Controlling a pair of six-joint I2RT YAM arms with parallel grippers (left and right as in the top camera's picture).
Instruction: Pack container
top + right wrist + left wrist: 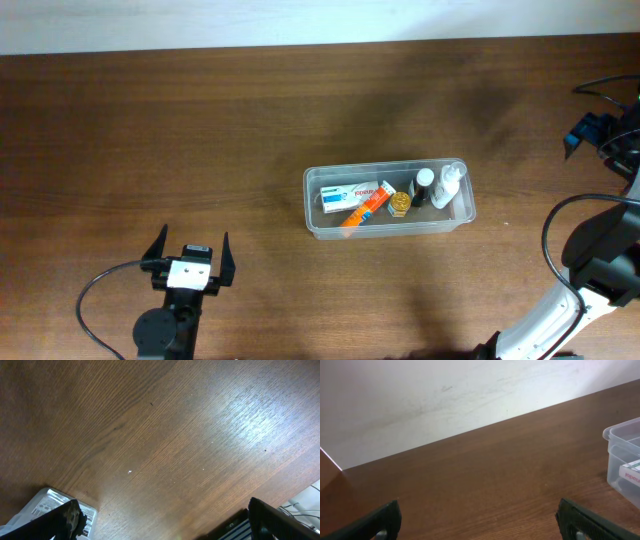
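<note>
The container is a clear shallow tub right of the table's middle. In it lie a white box, an orange tube, a gold-capped item, a small black bottle and a white bottle. Its corner shows at the right edge of the left wrist view. My left gripper is open and empty near the front left, well apart from the tub; it also shows in the left wrist view. My right gripper is open and empty above bare wood at the far right.
The right arm and its cables crowd the right edge. In the right wrist view the clear tub's end shows at lower left and a dark striped device at the bottom. A white wall backs the table.
</note>
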